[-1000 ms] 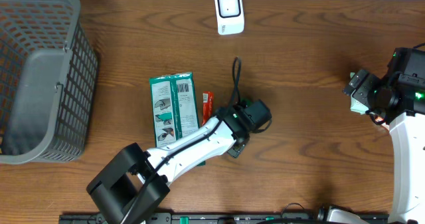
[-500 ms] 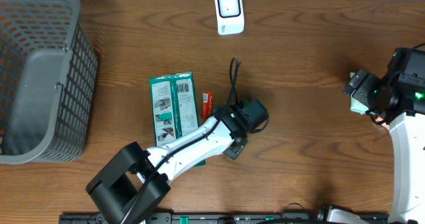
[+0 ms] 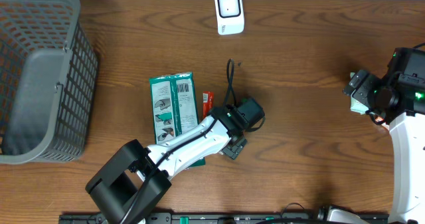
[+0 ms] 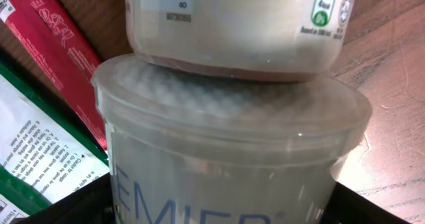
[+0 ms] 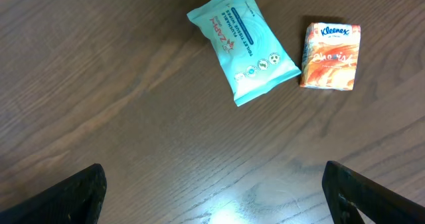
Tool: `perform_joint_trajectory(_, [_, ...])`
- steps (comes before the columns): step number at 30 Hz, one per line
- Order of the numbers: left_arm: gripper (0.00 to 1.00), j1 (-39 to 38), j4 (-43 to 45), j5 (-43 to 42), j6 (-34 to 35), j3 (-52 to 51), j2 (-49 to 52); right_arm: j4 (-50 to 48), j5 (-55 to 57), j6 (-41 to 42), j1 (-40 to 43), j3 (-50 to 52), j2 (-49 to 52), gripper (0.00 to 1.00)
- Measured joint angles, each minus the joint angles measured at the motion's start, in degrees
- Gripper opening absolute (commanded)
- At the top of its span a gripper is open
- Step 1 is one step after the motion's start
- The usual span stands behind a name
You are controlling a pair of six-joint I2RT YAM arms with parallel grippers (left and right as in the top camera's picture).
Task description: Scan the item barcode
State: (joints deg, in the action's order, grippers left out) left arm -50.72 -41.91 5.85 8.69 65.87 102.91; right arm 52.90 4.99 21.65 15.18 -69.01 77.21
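Tub (image 4: 232, 151) noted mid-bench (image 3: 299, 58), straddled by the wide-spread left tool (image 3: 247, 112), clamping not determinable; tool seen shifted slightly toward the green packet (image 3: 174, 108), scanner (image 3: 229, 11) well apart, scan judged pending; right tool (image 5: 216, 184) held apart, empty.

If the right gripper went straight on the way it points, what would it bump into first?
Probably bare table. The right gripper is open and points at plain wood; the wipes and Kleenex lie off to one side, though depth is hard to judge.
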Motion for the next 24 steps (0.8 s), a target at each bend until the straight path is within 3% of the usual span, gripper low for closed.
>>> perform_joint_trajectory(5, [0.76, 0.0, 0.0, 0.0, -0.7, 0.0, 0.0, 0.0, 0.0, 0.0, 0.0, 0.0, 0.0, 0.99])
perform_joint_trajectory(15, [0.76, 0.0, -2.3, -0.1, -0.9, 0.2, 0.0, 0.0, 0.0, 0.0, 0.0, 0.0, 0.0, 0.99])
perform_joint_trajectory(24, [0.76, 3.1, -10.8, -8.4, -1.0, 6.3, -1.4, 0.0, 0.0, 0.0, 0.0, 0.0, 0.0, 0.99])
